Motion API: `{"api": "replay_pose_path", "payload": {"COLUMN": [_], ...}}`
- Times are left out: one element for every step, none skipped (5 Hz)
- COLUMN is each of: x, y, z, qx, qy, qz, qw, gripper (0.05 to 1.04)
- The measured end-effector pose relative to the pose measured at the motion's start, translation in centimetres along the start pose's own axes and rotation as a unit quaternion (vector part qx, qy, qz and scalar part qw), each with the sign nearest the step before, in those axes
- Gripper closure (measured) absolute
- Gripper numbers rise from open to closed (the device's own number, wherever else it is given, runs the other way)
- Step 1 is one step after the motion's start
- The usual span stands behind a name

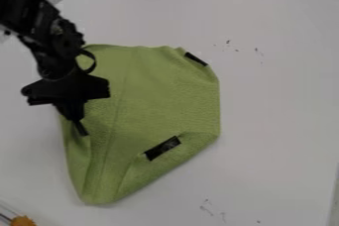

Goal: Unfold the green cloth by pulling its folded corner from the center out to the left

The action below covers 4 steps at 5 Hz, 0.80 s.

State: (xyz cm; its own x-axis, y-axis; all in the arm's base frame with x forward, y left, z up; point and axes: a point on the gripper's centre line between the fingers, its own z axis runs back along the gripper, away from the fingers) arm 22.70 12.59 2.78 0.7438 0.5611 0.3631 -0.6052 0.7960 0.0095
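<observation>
The black gripper (78, 125) hangs down over the left part of a green cloth (159, 91), its tip at or just above the fabric. Whether it touches the cloth I cannot tell. The cloth lies spread on the white table, with folded edges along its left side and lower right. It narrows to a rounded corner at the bottom. One black patch (162, 148) is on its lower right part, and a smaller black strip (196, 59) lies at its upper right edge. The arm covers part of the cloth's upper left edge.
The white table (278, 96) extends around the cloth and bears a few small dark marks. At the bottom left corner is an orange object (23, 220) beside a thin dark rod. Dark items stand beyond the table's far edge at the top right.
</observation>
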Motion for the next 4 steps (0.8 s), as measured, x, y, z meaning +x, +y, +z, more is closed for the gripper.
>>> {"api": "replay_pose_path", "payload": {"x": [-0.5, -1.3, -2.0, -2.5], "y": [2.0, 3.5, 4.6, 5.9], "z": [-0.6, -0.7, -0.4, -0.4], "qx": [-0.002, 0.008, 0.012, 0.015], "qy": [0.005, 0.019, 0.019, 0.022], "qz": [0.005, 0.014, 0.022, 0.018], "qw": [1.0000, 0.9997, 0.9995, 0.9995], "gripper": [1.025, 1.025, 1.000, 0.849]}}
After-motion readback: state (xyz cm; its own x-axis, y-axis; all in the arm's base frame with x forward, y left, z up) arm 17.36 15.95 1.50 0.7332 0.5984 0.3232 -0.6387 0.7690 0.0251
